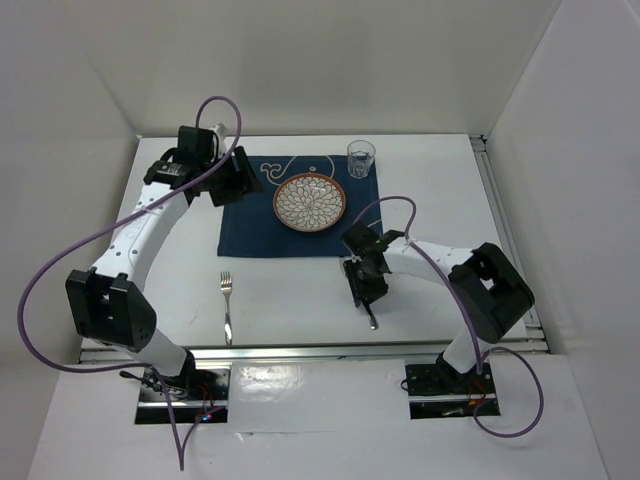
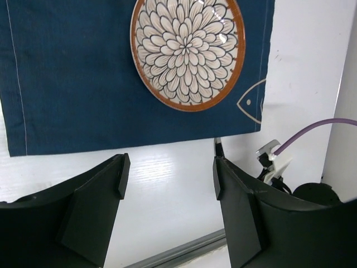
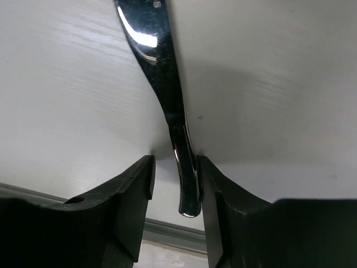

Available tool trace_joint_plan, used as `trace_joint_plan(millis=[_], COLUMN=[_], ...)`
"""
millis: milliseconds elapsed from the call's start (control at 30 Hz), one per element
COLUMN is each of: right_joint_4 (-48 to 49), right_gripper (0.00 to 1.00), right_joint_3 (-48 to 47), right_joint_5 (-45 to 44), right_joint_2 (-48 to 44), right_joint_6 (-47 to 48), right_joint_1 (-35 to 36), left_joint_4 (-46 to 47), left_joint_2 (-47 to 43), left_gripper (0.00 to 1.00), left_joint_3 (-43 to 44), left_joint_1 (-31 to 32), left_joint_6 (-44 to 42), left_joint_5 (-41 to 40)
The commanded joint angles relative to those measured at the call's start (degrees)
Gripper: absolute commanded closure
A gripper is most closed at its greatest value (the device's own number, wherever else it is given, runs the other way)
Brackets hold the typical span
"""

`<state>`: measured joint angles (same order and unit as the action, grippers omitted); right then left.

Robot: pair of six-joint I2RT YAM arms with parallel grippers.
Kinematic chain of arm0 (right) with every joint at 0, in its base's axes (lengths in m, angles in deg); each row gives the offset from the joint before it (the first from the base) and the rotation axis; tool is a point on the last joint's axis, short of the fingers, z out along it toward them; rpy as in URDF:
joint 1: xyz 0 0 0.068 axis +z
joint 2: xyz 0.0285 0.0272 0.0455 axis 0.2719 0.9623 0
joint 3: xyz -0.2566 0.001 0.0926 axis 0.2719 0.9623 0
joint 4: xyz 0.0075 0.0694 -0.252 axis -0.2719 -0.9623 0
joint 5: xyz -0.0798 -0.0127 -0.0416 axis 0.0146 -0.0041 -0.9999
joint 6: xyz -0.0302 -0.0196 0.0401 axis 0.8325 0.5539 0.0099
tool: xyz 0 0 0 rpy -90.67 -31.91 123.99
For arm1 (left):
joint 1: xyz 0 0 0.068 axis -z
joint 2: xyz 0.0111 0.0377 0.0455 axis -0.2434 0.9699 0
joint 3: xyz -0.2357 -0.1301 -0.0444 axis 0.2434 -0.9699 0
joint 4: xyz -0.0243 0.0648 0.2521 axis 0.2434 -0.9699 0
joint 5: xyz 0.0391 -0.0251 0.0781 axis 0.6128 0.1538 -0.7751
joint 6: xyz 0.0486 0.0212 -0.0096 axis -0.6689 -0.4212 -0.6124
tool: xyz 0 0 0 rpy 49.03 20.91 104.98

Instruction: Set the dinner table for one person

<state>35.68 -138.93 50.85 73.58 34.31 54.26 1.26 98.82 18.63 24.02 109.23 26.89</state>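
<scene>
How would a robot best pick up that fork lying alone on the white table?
Probably by the middle of the fork handle, coming straight down and pinching across its narrow width. It lies flat on the dinner table, tines pointing away from the arms, so nothing can slip underneath it.

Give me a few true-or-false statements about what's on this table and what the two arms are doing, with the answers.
1. The plate sits on the blue mat. True.
2. The fork lies on the plate. False: it lies on the bare dinner table, off the mat, on the left arm's side.
3. The left jaws hold the fork. False: they are open and empty, near the mat's left edge.
4. The right jaws straddle the handle of a metal utensil lying on the table. True; a gap shows on one side, so they are not clamped.
5. The glass stands upright at the mat's far right corner. True.
</scene>
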Motion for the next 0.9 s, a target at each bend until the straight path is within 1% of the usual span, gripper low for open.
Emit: trace_joint_plan(millis=[0, 33, 67, 133, 200, 267, 300, 367, 633, 767, 867], right_joint_4=[6.4, 6.4, 6.4, 5.7, 5.0, 5.0, 4.3, 3.6, -3.3, -4.5, -5.2], right_gripper=[0.53, 0.53, 0.61, 0.67, 0.77, 0.85, 0.91, 1.0, 1.0, 1.0, 0.91], right_joint_3=[3.5, 3.5, 3.5, 2.9, 2.9, 2.9, 2.9, 2.9, -0.1, -1.3, -3.4], right_joint_5=[4.3, 4.3, 3.8, 2.5, 1.2, -0.5, -1.1, -1.7, -4.4, -6.1, -6.6], right_joint_2=[1.6, 2.2, 2.2, 3.3, 3.3, 2.8, 2.1, 1.5, -2.7, -3.8, -1.7], right_joint_6=[0.2, 0.2, 0.2, 0.2, -1.0, -2.3, -2.8, -3.5, -3.3, -3.3, -4.0], right_joint_1=[0.5, 1.2, 1.9, 2.4, 4.1, 4.8, 5.3, 5.3, 7.6, 8.1, 8.1], left_joint_4=[0.6, 0.6, 0.6, 0.6, 0.6, 0.6, 0.6, 0.6, 0.6, 0.6, 0.6], left_joint_2=[-3.8, -3.8, -3.8, -4.3, -5.0, -5.6, -5.6, -6.2, -6.7, -6.7, -6.7], left_gripper=[0.22, 0.22, 0.22, 0.23, 0.23, 0.23, 0.23, 0.23, 0.23, 0.24, 0.24], left_joint_3=[-1.3, -1.3, -1.3, -1.3, -1.8, -3.0, -3.0, -4.2, -4.7, -4.7, -4.7], left_joint_1=[0.0, 0.0, 0.0, 0.0, 0.0, 0.0, 0.0, 0.0, 0.0, 0.0, 0.0], left_joint_6=[-0.5, -0.5, -0.5, -0.5, 0.1, 0.1, 0.1, 0.1, 0.6, 0.6, 1.1], left_joint_5=[-0.2, -0.2, -0.2, -0.2, -0.2, -0.2, -0.2, -0.2, -0.7, -0.7, 0.4])
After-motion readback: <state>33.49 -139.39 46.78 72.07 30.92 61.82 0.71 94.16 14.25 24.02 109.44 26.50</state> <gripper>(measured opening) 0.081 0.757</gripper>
